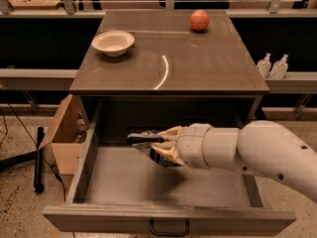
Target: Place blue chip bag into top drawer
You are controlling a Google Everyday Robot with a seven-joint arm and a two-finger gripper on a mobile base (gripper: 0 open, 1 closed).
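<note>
**Pincer and bag.** The pincer point(159, 148) is at centre frame, inside the open drawer point(124, 185), and is clenched on the bag point(142, 139). The bag juts left of the pale fingers, near the back wall, and appears to be held clear of the drawer floor. The arm point(257, 150) enters from the right edge and crosses the drawer's right wall.

**Risks, as judged from this view.**
1. If the pincer lets go at this height, the light foil bag may tumble. It could also settle propped against the back wall and then catch under the worktop point(198, 66) when the drawer is shut.
2. Crumpled foil may cling to a finger pad and be dragged out as the arm withdraws.
3. The arm sits low over the right wall, so a careless lift could strike the worktop edge above (the gap looks small).
4. The bowl point(113, 42) and the red fruit point(199, 20) in the upper frame lie well apart from the arm and seem in no danger.

**Hidden or unclear.**
- The pincer body masks the bag's right part, so how much foil is gripped cannot be told.
- The bag's markings are lost in the drawer's shade.
- The space under the bag is dark, so how far it clears the floor is hard to judge.
- The arm is cut off at the right edge, and its base is out of frame.
</note>
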